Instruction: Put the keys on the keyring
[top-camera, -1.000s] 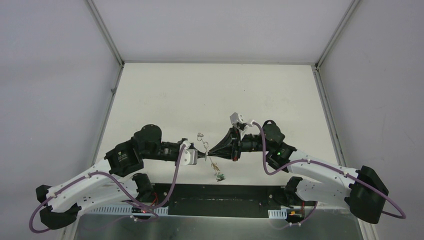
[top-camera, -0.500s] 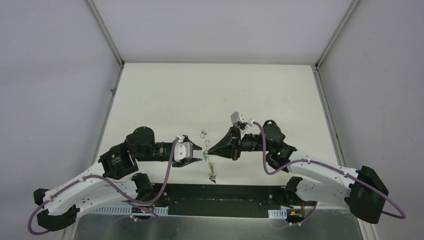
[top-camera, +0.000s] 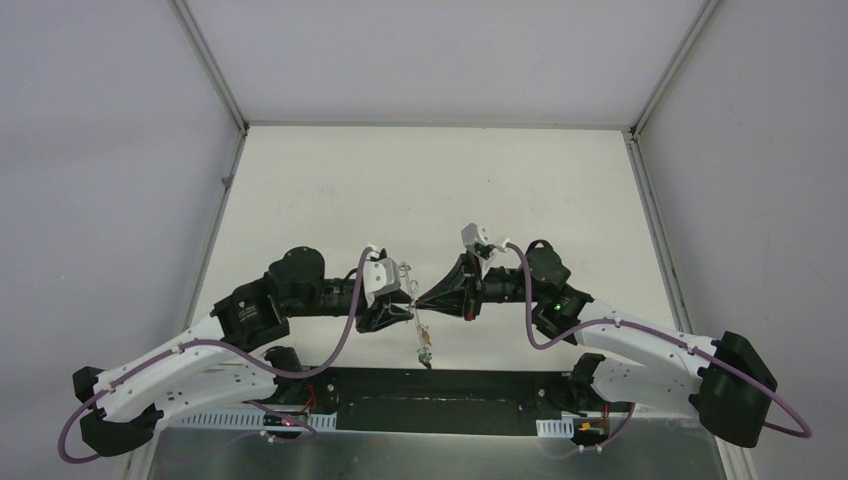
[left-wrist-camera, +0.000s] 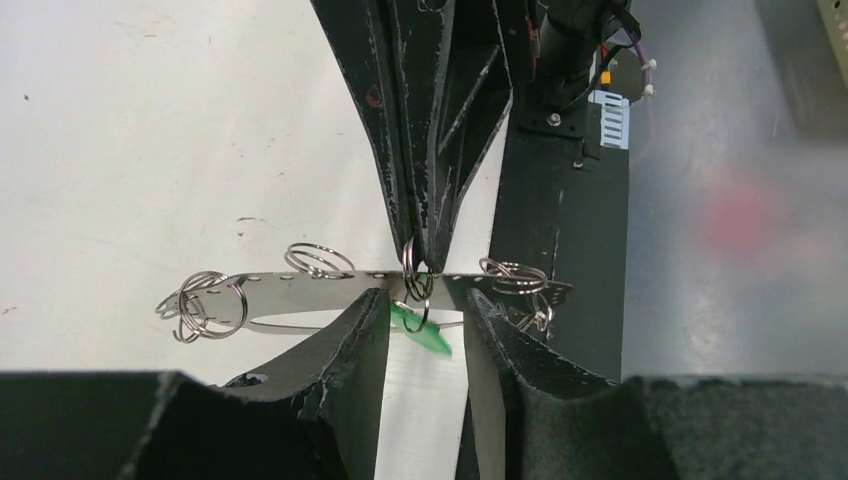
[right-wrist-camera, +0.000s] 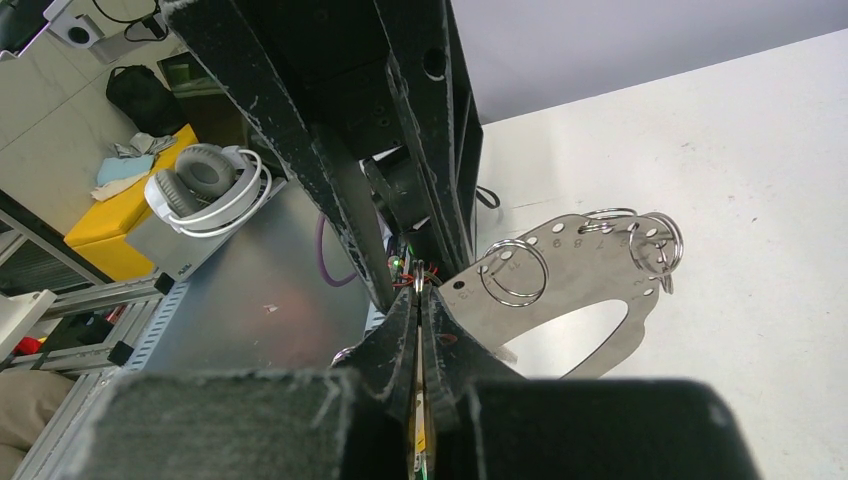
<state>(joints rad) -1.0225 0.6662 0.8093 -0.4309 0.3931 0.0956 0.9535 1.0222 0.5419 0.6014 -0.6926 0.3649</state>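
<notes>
Right claw (left-wrist-camera: 420, 255) is fully closed, clamped on the top edge of the keyring (left-wrist-camera: 290, 293), a flat grey metal plate with a row of small holes and several split wire rings (left-wrist-camera: 318, 260) hung through them. The grip sits right at one small ring. I can't tell whether the pads bite the plate, the ring or both.

Left claw (left-wrist-camera: 425, 300) is partly open with a narrow gap, coming at the plate from the opposite side, tip to tip with the right claw. Its fingertips (left-wrist-camera: 372, 305) sit at the plate's lower edge, one on each side of the right claw's tip. Contact or a hairline gap: can't tell.

The bright green plastic key head (left-wrist-camera: 425, 338) hangs between the left claw's jaws, just under the right claw's tip, on that same small ring. No clear contact with either jaw. Its blade isn't visible.

Top view: both claws meet above the white surface (top-camera: 400, 190) and the keyring is off it. A small cluster of keys (top-camera: 426, 345) dangles just below the claw tips, too small to tell the keys apart or see how they attach.

The left fingers hide the plate's lower part, and its far right end is blurred. In the right wrist view the right claw's own fingers cover the grip point.
</notes>
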